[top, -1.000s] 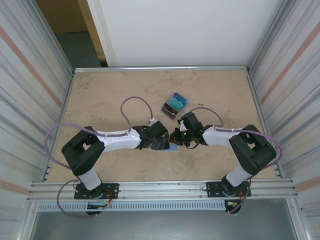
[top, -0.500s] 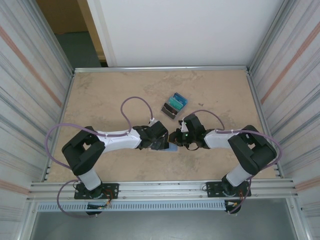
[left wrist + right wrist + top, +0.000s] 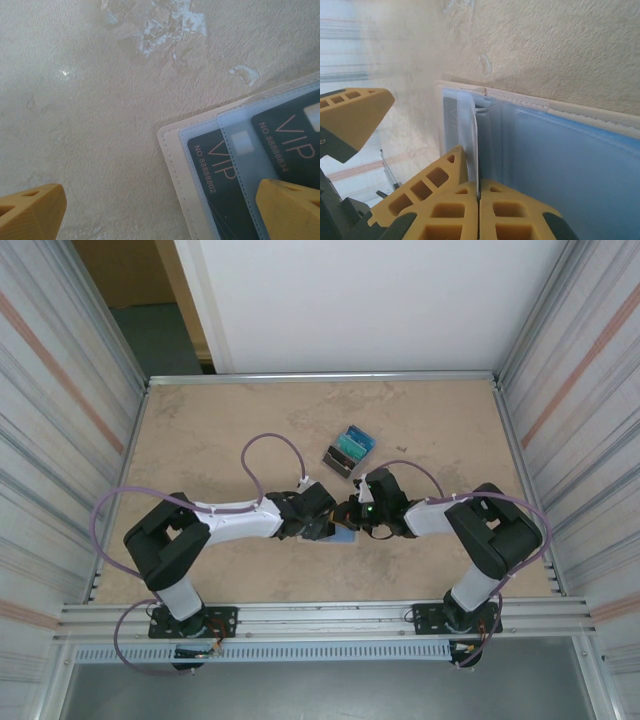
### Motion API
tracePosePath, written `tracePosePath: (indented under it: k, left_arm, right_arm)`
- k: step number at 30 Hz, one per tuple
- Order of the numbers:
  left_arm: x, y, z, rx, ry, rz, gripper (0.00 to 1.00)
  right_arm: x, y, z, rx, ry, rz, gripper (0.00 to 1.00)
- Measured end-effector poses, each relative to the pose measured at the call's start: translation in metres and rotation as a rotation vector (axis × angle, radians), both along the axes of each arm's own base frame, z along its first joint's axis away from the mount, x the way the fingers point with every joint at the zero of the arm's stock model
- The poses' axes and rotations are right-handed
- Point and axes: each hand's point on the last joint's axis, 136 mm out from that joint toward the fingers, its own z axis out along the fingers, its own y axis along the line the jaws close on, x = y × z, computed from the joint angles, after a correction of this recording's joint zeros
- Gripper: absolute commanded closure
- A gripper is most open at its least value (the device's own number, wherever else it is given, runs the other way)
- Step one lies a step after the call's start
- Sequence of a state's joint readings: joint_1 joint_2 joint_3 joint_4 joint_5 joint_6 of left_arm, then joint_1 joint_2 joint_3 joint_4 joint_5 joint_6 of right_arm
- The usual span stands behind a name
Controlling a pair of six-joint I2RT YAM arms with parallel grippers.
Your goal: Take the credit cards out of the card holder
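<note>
Beige tabletop [image 3: 200,430]: credit cards [image 3: 349,451] beyond card holder [image 3: 346,537].

Left arm [image 3: 235,518] and right arm [image 3: 440,512] alike: white link tubes between bulky black joint housings. Lilac cables [image 3: 262,440] in loose loops. Black base plates [image 3: 190,622]. Small green light [image 3: 366,508] near one wrist. Yellow, finely ribbed fingers with lattice cut-outs on left tool [image 3: 160,215] and right tool [image 3: 478,194].

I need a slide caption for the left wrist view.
Open left pincer above a corner of the unfolded holder, two dark VIP cards in its clear sleeves.
</note>
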State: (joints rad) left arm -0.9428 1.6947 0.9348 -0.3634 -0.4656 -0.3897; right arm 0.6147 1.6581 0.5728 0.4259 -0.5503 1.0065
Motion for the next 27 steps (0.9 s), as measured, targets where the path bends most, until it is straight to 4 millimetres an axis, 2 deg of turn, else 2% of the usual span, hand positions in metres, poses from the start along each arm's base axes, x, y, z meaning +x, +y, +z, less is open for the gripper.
tracePosePath:
  k: [7,16,21,27]
  left_arm:
    - [0.0,0.001,0.0,0.001,-0.002,0.004,0.02]
    - [0.0,0.003,0.001,0.005,-0.008,0.007,0.01]
    - [0.001,0.008,0.002,0.026,-0.021,0.005,0.01]
    - [-0.001,0.017,0.005,0.066,-0.036,-0.01,0.01]
  right_arm:
    - [-0.003,-0.009,0.001,-0.049,-0.007,-0.009,0.96]
    - [-0.009,-0.034,0.012,-0.171,-0.037,-0.029,0.98]
    - [-0.009,-0.046,0.03,-0.233,-0.089,-0.031,0.98]
    - [-0.001,-0.056,0.067,-0.312,-0.197,-0.014,0.98]
